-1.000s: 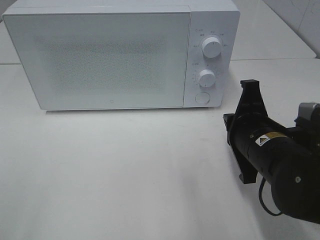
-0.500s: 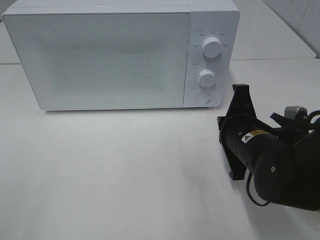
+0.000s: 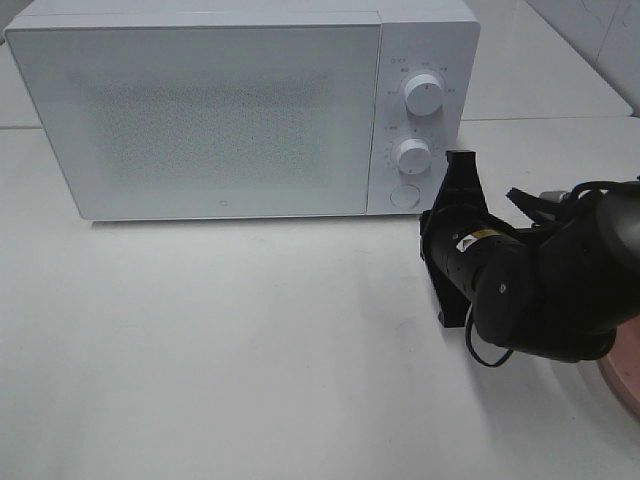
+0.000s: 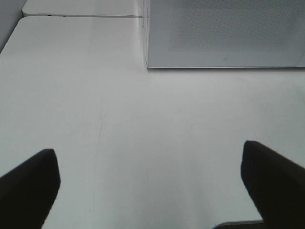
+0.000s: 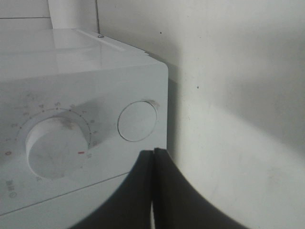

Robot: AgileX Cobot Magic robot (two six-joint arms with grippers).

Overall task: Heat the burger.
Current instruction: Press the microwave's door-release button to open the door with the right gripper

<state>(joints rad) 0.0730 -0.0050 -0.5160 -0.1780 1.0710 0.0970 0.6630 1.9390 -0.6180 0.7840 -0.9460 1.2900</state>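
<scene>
We log the microwave [image 3: 200, 110] door shut. The right gripper [image 5: 153, 155], pinched closed, points at its round button [image 5: 137, 120]. The left gripper [image 4: 150, 191] is wide and empty. The burger is unseen (only a pink plate rim [image 3: 625, 375] shows); opening, loading and heating are all left.

One microwave [image 3: 200, 110], two dials [image 3: 423, 95], one button [image 3: 404, 196]

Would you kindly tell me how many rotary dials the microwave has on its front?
2. The upper dial sits high on the control panel; the lower dial is directly beneath it. The round button below them is not a dial. None appears hidden.
</scene>
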